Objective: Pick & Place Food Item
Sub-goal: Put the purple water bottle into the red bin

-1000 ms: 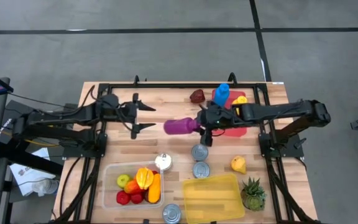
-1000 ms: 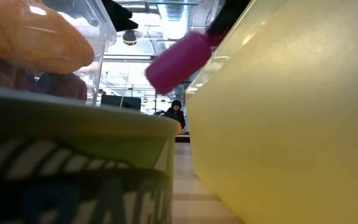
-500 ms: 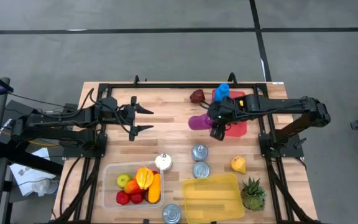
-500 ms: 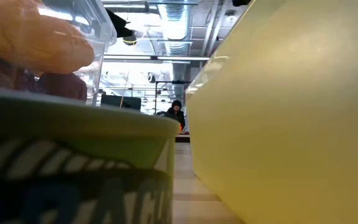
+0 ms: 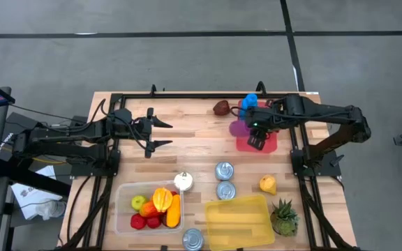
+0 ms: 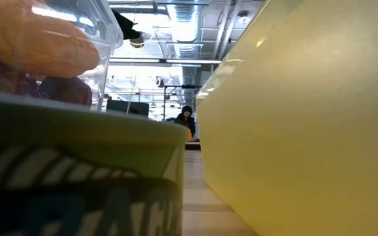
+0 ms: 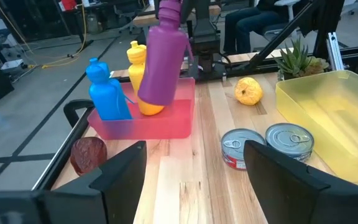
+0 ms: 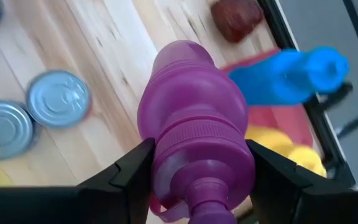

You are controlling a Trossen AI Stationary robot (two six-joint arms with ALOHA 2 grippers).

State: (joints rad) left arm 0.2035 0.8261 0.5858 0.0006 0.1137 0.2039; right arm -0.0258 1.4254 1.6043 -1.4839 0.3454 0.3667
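A purple bottle [image 5: 238,127] hangs cap-up over the near-left part of the red tray [image 5: 265,143], with my right gripper [image 5: 250,130] shut on it. In the tray stand a blue bottle [image 5: 249,104] and a yellow bottle [image 7: 138,65]. The left wrist view shows the purple bottle [image 7: 163,59] tilted in front of them, its base clear of the tray [image 7: 166,124]. My left gripper [image 5: 165,133] stands open over the table's left half, pointing at the tray, nothing between its fingers. My right gripper pinches the purple bottle between its two fingers [image 8: 132,171] at the ribbed collar [image 8: 185,152] just below the cap. It comes from above, pointing steeply down. The bottle hangs below the fingers, base down and slightly tilted, lifted clear of the tray.
A dark red food item [image 5: 221,107] lies left of the tray. Two cans [image 5: 224,170] and a white-lidded jar [image 5: 183,181] stand mid-table. Near the front are a clear box of fruit [image 5: 125,209], a yellow bin [image 5: 238,219], a third can [image 5: 193,239], a yellow fruit [image 5: 268,184] and a small plant [image 5: 283,216].
My right gripper has carried the purple bottle from the table's middle toward the right and far edges and upward, to above the red tray. It has tipped from a slant to steeply down, so the bottle has turned from clearly slanted to hanging cap-up.
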